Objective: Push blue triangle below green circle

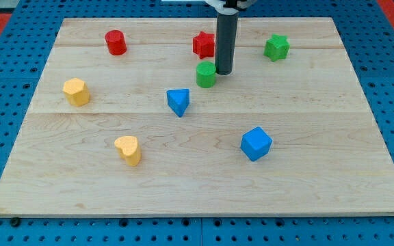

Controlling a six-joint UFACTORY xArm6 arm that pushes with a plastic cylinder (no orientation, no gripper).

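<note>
The blue triangle (178, 102) lies near the board's middle. The green circle (206, 74), a short cylinder, stands up and to the right of it. My tip (223, 72) is the lower end of the dark rod, just right of the green circle, very close to it or touching. The blue triangle is apart from my tip, down and to the left.
A red star (203, 44) sits just above the green circle, left of the rod. A green star (276, 47) is at the upper right, a red cylinder (115, 42) at the upper left. A yellow hexagon (76, 91), a yellow heart (128, 149) and a blue cube (256, 143) lie lower down.
</note>
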